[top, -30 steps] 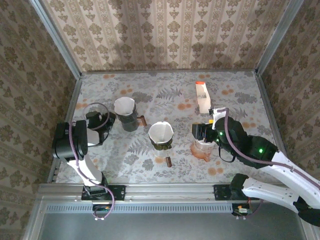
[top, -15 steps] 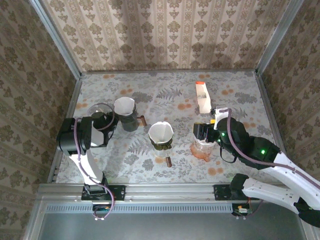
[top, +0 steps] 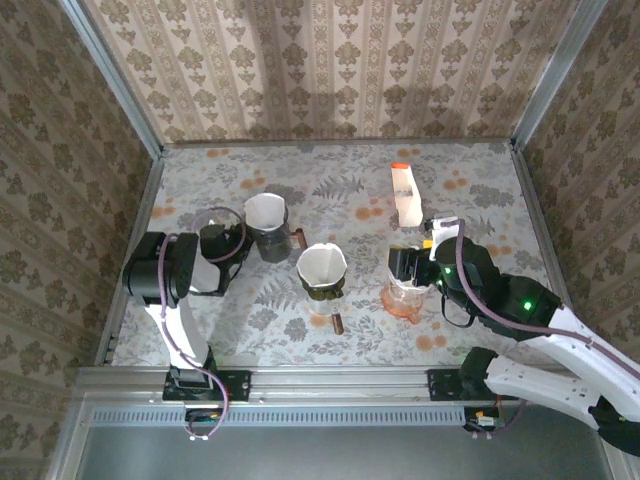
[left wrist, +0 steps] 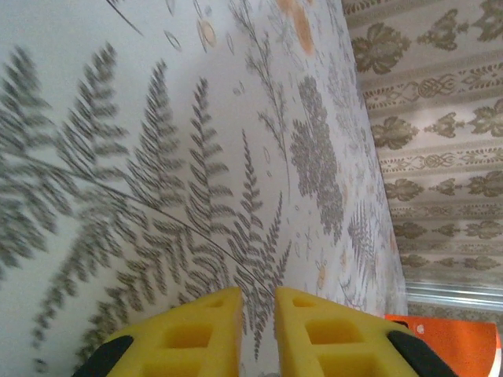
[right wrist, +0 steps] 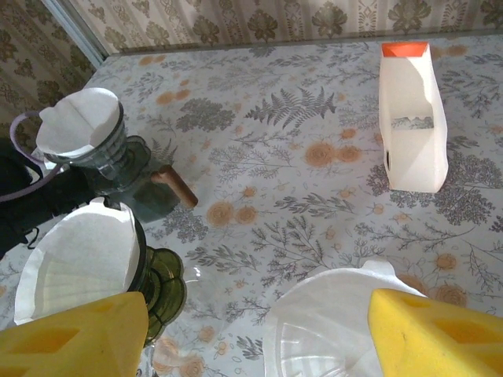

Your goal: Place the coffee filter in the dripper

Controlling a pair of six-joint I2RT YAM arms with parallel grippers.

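Note:
Three drippers stand on the flowered tablecloth. A dark glass dripper (top: 268, 228) (right wrist: 88, 135) with a white filter is at the left, and a green dripper (top: 322, 271) (right wrist: 78, 263) with a white filter is in the middle. My left gripper (top: 233, 246) (left wrist: 258, 300) is low beside the dark dripper, its fingers almost together with nothing between them. My right gripper (top: 405, 268) (right wrist: 255, 305) hangs open over the clear dripper (top: 404, 300) (right wrist: 346, 334), where a white filter seems to lie.
A white filter box with an orange top (top: 404, 194) (right wrist: 410, 118) lies at the back right, and its orange end (left wrist: 444, 330) also appears in the left wrist view. Each dark dripper has a brown handle (top: 299, 238) (top: 336, 322). Patterned walls enclose the table.
My left gripper has swung to the right, and the dark dripper with its filter has shifted right with it. The right arm has barely moved.

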